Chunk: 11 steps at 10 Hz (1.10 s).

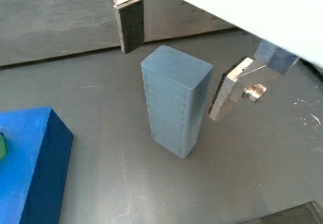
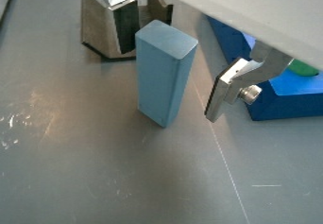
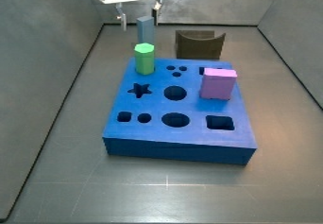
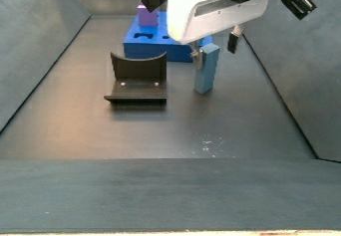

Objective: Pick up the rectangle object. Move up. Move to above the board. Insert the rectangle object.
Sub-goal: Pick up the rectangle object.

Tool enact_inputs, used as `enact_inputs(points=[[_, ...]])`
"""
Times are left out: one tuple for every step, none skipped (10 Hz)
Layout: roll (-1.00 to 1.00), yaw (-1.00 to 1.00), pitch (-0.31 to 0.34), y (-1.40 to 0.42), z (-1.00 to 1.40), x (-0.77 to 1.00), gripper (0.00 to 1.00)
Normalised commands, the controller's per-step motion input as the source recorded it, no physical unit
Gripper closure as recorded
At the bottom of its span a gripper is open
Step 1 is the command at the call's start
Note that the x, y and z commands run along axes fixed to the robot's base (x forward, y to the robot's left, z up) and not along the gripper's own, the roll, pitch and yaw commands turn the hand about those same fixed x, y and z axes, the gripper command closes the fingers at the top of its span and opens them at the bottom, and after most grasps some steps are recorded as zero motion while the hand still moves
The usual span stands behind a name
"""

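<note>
Spread wide, the gripper [image 1: 179, 60] straddles the upright rectangle object [image 1: 175, 100], one silver finger [image 1: 130, 22] on each side with a clear gap to the block in both wrist views; it grasps nothing. The light-blue block [image 4: 206, 67] stands on the dark tabletop [image 4: 200, 120], just beside the fixture [image 4: 138, 79]. Farther off lies the blue board [image 3: 180, 110], carrying a green hexagonal block [image 3: 144, 59] and a purple block [image 3: 218, 84] among dark cut-outs.
</note>
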Motion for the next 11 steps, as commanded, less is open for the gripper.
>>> enact_inputs(points=[[-0.39,0.91,0.000,0.00,-0.11,-0.08,0.00],[-0.03,0.04,0.000,0.00,0.00,-0.04,0.00],[0.00,0.00,0.000,-0.01,-0.04,0.00,0.00],[-0.04,0.00,-0.149,-0.11,-0.25,0.00,0.00],[-0.05,-0.19,-0.263,-0.21,-0.44,0.01,0.00],[0.00,-0.11,-0.026,-0.04,-0.09,0.03,0.00],[0.00,0.00,0.000,0.00,-0.02,0.00,0.00],[0.00,0.00,-0.123,-0.01,-0.35,0.00,0.00],[-0.09,0.00,-0.254,0.00,-0.60,0.00,0.00],[0.00,0.00,-0.011,0.00,0.00,0.00,0.00],[0.00,0.00,0.000,0.00,0.00,0.00,1.00]])
